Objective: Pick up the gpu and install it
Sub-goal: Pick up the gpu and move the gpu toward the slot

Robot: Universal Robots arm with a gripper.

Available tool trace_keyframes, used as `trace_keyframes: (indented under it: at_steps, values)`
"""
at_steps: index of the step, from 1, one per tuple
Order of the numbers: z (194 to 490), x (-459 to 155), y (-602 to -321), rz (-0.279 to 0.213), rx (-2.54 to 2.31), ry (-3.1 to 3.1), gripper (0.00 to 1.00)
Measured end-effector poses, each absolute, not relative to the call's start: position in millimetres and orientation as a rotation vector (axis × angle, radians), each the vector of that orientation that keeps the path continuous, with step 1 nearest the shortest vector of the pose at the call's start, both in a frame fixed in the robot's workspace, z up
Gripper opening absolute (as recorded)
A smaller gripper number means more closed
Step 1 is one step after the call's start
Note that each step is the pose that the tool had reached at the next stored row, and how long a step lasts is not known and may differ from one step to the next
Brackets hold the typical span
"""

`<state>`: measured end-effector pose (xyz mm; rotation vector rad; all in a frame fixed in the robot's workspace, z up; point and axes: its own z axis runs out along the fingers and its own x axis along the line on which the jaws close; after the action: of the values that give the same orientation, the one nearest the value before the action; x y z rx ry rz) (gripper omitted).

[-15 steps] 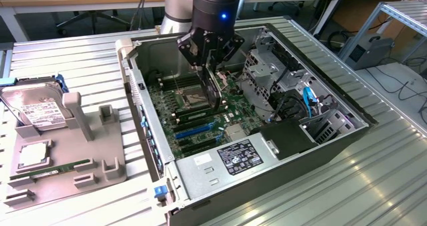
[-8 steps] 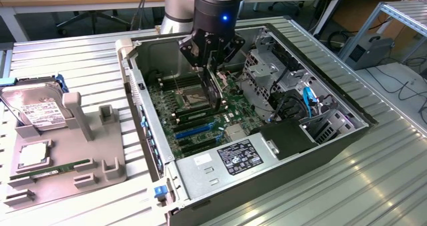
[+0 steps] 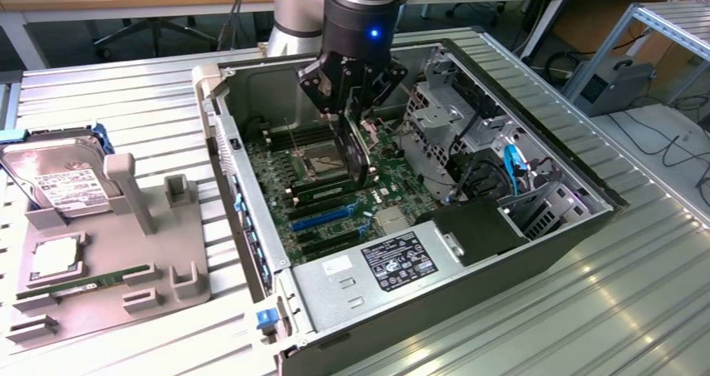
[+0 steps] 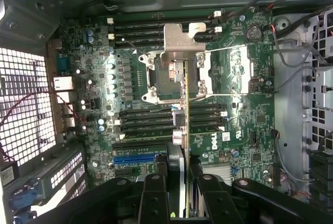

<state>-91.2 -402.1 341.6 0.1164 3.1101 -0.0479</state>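
Note:
My gripper [image 3: 352, 108] hangs inside the open computer case [image 3: 577, 218], over the green motherboard [image 3: 278, 164]. It is shut on the gpu [image 3: 361, 155], a thin dark card held on edge that reaches down toward the board near the CPU socket. In the wrist view the gpu [image 4: 184, 125] appears edge-on as a narrow green and silver strip, clamped between the black fingers [image 4: 155, 193]. It runs across the CPU socket [image 4: 164, 75] and the memory slots. The card's lower edge is above the board; I cannot tell whether it touches it.
A blue expansion slot [image 4: 138, 158] lies beside the held card. The drive cage [image 3: 444, 114] and a blue cable [image 3: 513, 164] crowd the case on the exterior view's right. A grey fixture [image 3: 133, 251] outside holds a hard drive [image 3: 61, 180], a processor chip [image 3: 56, 259] and a RAM stick [image 3: 89, 280].

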Motion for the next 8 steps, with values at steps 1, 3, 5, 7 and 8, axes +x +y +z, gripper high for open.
trace_keyframes:
  at_steps: [1,3,5,7,8]
  values:
    - [341.2,-91.0,-402.1,-0.048,0.116,3.11,0.27]
    - [340.0,-90.6,-402.0,-0.048,0.116,3.11,0.27]
    - [339.3,-90.2,-401.9,-0.049,0.116,3.11,0.27]
    - [338.5,-89.9,-401.8,-0.049,0.116,3.11,0.27]
    - [338.2,-89.7,-401.8,-0.049,0.116,3.11,0.27]
